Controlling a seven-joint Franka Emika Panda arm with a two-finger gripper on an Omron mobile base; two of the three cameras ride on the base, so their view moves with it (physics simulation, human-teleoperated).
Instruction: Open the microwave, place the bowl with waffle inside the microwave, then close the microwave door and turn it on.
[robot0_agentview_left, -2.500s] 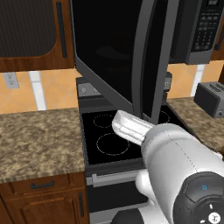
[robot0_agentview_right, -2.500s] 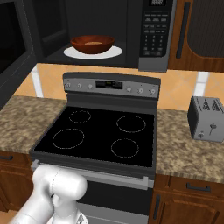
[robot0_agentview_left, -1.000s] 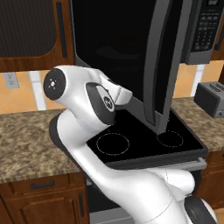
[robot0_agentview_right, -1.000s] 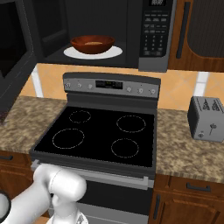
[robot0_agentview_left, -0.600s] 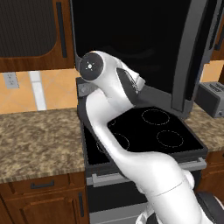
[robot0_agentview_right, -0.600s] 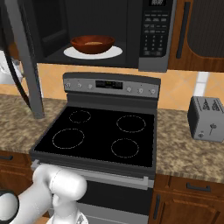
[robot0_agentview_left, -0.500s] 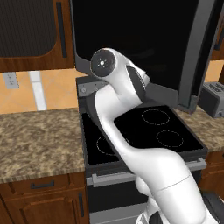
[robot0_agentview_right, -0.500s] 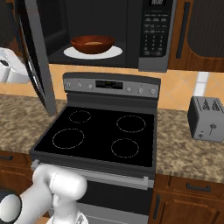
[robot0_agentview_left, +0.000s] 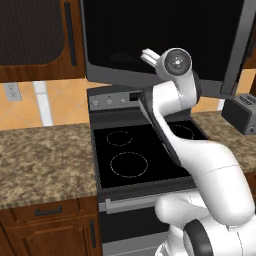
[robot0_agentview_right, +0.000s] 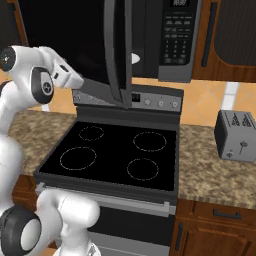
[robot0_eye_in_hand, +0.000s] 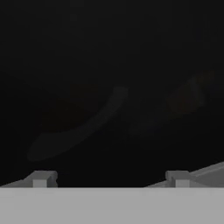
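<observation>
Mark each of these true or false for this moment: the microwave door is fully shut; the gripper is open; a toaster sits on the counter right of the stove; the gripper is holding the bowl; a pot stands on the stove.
1. The microwave door is fully shut. False: it is still ajar, swung partway out from the microwave.
2. The gripper is open. True: in the hand view its two fingertips stand wide apart with nothing between them.
3. A toaster sits on the counter right of the stove. True.
4. The gripper is holding the bowl. False: it is empty, facing the dark glass of the door.
5. A pot stands on the stove. False: the burners are bare.
</observation>
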